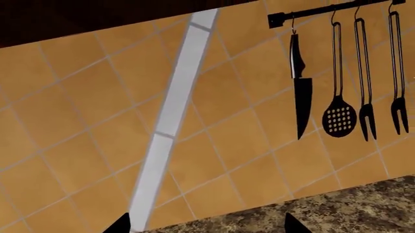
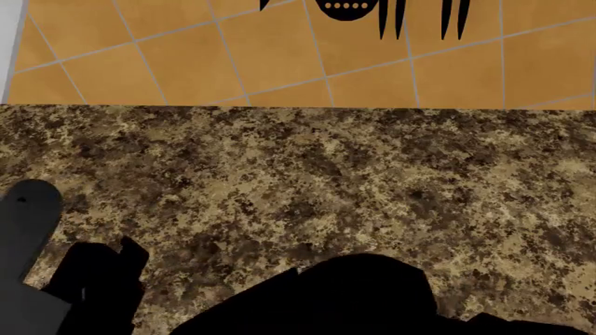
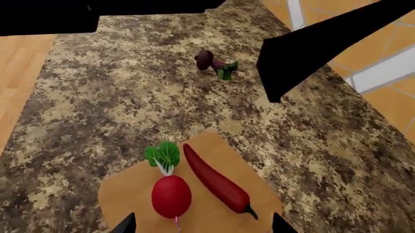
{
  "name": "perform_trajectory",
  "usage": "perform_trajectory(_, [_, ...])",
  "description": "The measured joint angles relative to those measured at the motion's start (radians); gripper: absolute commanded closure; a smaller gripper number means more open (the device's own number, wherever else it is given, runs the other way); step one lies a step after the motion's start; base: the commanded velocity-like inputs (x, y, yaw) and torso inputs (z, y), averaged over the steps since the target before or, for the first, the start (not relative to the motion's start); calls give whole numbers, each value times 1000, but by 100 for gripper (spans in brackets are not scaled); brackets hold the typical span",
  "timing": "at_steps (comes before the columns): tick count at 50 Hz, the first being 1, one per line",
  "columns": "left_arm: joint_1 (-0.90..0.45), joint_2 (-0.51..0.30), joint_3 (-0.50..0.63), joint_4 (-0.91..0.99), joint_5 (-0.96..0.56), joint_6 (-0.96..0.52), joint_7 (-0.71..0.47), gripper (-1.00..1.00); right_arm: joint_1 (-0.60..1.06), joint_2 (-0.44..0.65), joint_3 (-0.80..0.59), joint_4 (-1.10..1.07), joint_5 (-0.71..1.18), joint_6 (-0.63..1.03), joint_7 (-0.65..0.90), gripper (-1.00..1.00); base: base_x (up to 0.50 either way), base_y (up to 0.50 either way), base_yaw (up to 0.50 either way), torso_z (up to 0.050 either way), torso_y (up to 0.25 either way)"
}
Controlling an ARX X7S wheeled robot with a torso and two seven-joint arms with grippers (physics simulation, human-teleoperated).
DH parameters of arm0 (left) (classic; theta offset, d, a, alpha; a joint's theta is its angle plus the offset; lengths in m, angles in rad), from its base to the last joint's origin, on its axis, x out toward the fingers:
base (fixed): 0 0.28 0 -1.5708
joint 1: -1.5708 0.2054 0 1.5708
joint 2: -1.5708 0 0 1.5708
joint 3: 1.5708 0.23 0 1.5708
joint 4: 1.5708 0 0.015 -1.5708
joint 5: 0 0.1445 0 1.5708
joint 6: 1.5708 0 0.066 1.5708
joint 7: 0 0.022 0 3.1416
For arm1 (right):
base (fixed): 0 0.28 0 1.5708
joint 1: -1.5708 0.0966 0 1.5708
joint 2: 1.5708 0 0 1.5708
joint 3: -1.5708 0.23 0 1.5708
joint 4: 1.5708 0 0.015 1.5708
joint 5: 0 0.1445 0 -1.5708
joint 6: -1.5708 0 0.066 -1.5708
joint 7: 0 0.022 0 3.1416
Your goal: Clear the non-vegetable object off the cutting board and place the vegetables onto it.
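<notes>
Right wrist camera looks down on the board (image 3: 136,194), and two vegetables lie on it side by side. The radish (image 3: 171,195) sits with its leaves pointing away from the gripper, and the chili (image 3: 215,184) lies just beside it, its green stem toward the near edge. They look close, maybe touching near the radish leaves; hard to call. The beet (image 3: 206,59) is off the board, well apart, alone on the speckled counter (image 3: 97,97) with its leaves spread to one side.

The right gripper (image 3: 202,224) hangs above the board, only two dark fingertips (image 3: 124,224) peeking in at the frame edge, set wide apart with nothing between them.

Over to the left wrist camera: the left gripper (image 1: 206,224) faces the orange tiled wall (image 1: 77,97), its two tips also spread and empty. On that wall a rail (image 1: 324,10) carries a knife (image 1: 300,87), a slotted spoon (image 1: 339,116) and two forks (image 1: 367,114).

From the head camera, bare counter fills the view, with dark arm parts low in frame: the left arm (image 2: 88,279) at lower left. No board or vegetables show in this view.
</notes>
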Motion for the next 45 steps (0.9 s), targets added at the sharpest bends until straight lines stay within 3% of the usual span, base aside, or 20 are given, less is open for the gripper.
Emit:
perform_trajectory(25, [9, 0, -5, 9, 3, 34, 26, -100, 78, 278, 138, -196, 335, -73, 294, -100, 59, 0, -4, 0, 0])
perform_trajectory(45, [-11, 0, -35, 23, -22, 7, 20, -100, 64, 575, 268, -311, 489, -137, 377, -100, 59, 0, 0, 0, 0])
